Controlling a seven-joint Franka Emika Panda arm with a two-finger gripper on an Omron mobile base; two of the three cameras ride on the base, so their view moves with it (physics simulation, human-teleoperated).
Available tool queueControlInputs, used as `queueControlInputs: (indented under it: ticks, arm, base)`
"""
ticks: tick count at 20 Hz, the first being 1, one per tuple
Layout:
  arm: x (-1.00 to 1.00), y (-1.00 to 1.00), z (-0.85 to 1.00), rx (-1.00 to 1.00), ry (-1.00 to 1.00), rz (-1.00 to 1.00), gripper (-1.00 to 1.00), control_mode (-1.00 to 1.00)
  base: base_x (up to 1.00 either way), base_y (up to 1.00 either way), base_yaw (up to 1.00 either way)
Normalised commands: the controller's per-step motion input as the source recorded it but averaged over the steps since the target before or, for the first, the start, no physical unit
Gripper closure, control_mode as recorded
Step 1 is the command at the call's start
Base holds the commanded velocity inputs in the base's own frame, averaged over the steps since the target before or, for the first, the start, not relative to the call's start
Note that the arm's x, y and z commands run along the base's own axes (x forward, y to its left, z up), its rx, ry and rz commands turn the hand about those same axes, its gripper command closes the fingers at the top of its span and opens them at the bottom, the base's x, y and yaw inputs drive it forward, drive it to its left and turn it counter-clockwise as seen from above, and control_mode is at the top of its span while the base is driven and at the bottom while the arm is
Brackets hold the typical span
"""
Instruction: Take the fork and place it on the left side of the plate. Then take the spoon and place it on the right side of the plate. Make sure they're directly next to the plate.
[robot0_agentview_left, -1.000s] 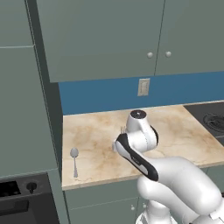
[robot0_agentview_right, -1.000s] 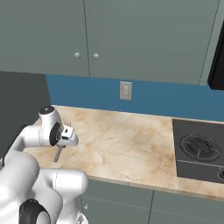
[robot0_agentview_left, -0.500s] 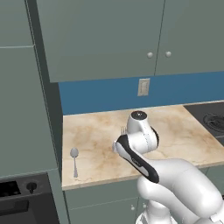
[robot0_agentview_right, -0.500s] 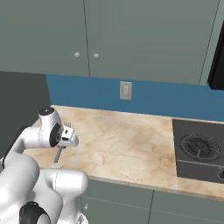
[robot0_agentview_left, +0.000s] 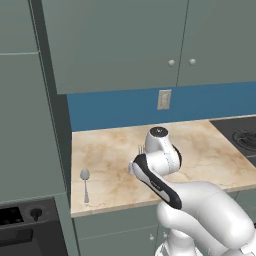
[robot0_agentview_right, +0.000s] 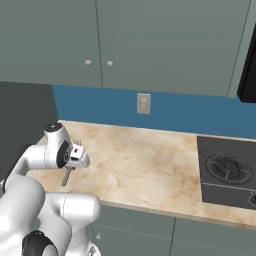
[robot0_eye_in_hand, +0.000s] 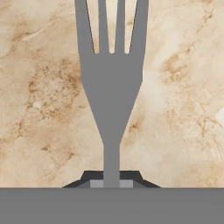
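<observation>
The claw (robot0_eye_in_hand: 111, 180) is pinched narrow on the thin handle of the fork (robot0_eye_in_hand: 111, 83), the four tines running away from the hand over bare marbled tabletop (robot0_eye_in_hand: 183, 113); in the right base view the claw (robot0_agentview_right: 77, 155) sits at the end of the bent arm above the near left part of the tabletop, with the fork's handle (robot0_agentview_right: 66, 176) hanging down below it and the tines poking up above the hand; whether the handle tip touches the surface I cannot tell. From the left base view the tines (robot0_agentview_left: 141, 149) peek out just beside the wrist; the spoon (robot0_agentview_left: 85, 183) lies well apart, flat near the tabletop's left front corner, bowl away from the edge. The hob (robot0_agentview_right: 227, 172) sits at the far right end.

The plate is not to be found here, so the fork's resting place has to be judged once it is located; the likely trouble is a thin handle swivelling between the pads during a wide swing, leaving the fork skewed or dropped; lowering with the handle end first could also jam it against the surface; a release too far out would fail the directly-beside demand.
</observation>
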Motion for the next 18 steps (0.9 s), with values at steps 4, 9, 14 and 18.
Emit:
queueControlInputs:
  ticks: [4, 9, 14, 18]
  arm:
    - [0.0, 0.0, 0.0, 0.0, 0.0, 0.0, 1.0, 1.0]
    - [0.0, 0.0, 0.0, 0.0, 0.0, 0.0, 1.0, 1.0]
    - [0.0, 0.0, 0.0, 0.0, 0.0, 0.0, 1.0, 1.0]
    - [0.0, 0.0, 0.0, 0.0, 0.0, 0.0, 1.0, 1.0]
  base:
    - [0.0, 0.0, 0.0]
    - [-0.33, -0.03, -0.01]
    - [-0.41, -0.02, -0.2]
    - [-0.25, 0.0, -0.51]
